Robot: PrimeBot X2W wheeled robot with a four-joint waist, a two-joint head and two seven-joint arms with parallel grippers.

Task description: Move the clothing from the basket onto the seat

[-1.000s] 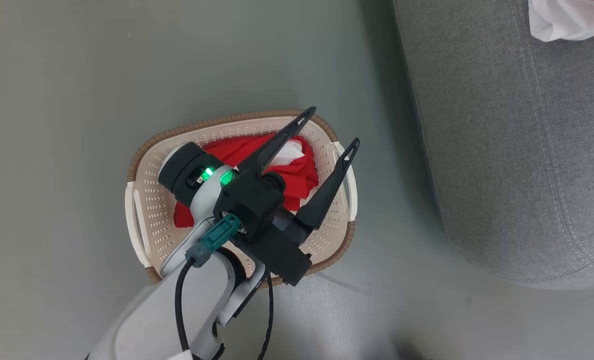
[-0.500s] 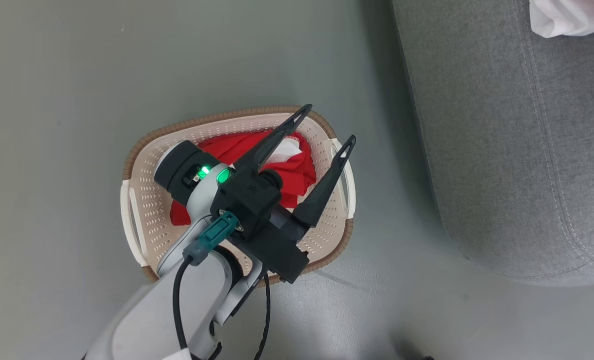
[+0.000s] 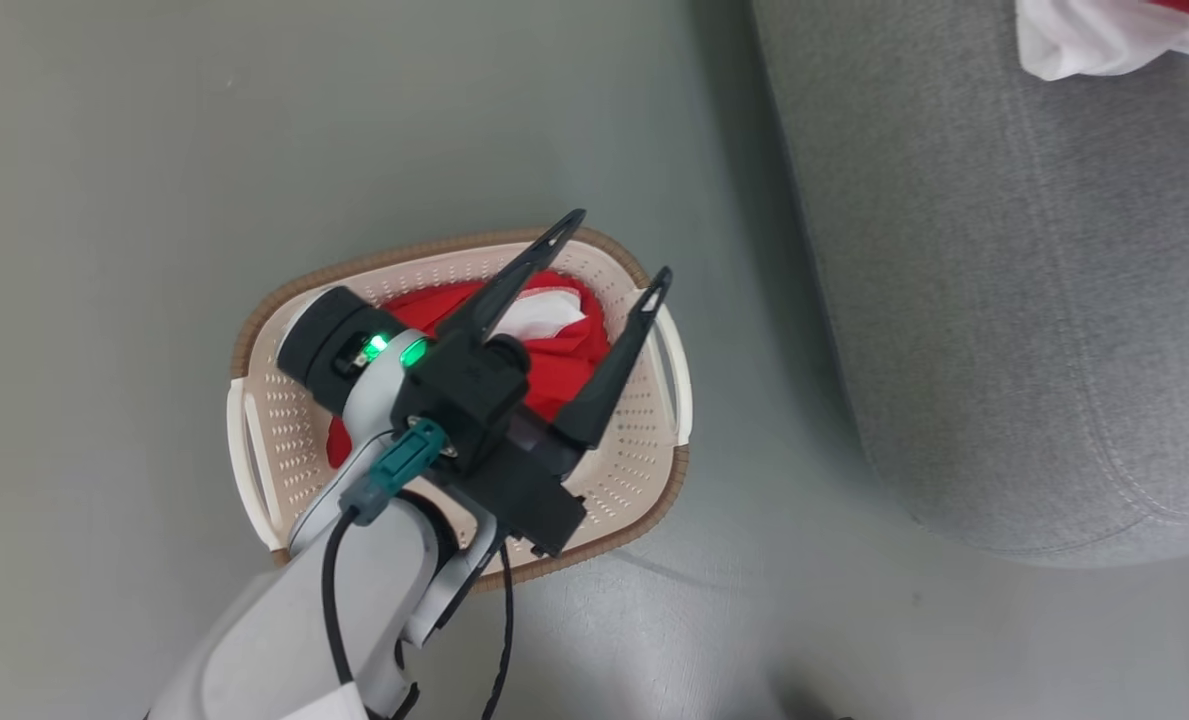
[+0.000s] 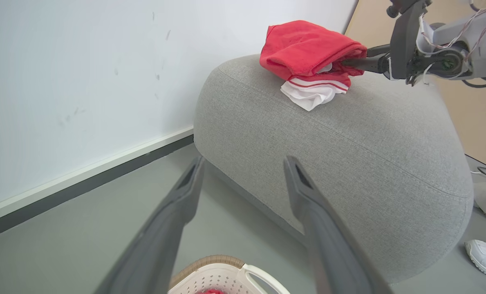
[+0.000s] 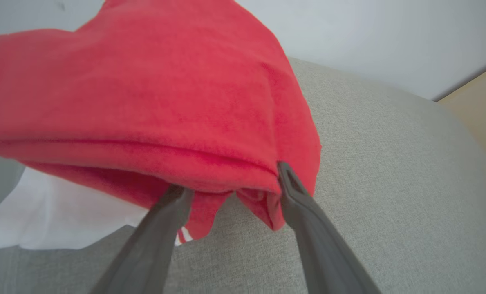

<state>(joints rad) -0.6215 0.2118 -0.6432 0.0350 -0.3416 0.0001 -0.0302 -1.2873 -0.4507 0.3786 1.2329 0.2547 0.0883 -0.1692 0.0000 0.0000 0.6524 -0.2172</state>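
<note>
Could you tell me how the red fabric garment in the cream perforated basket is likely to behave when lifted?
Probably floppy: the red fabric garment lies crumpled in folds in the cream perforated basket, so it should sag. Likely light, being thin cloth.

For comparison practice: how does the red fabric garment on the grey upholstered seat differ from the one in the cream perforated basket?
The seat garment lies on the seat, the basket garment in the basket. The right gripper touches the seat garment; the left gripper hangs above the basket garment. Both are red.
</note>
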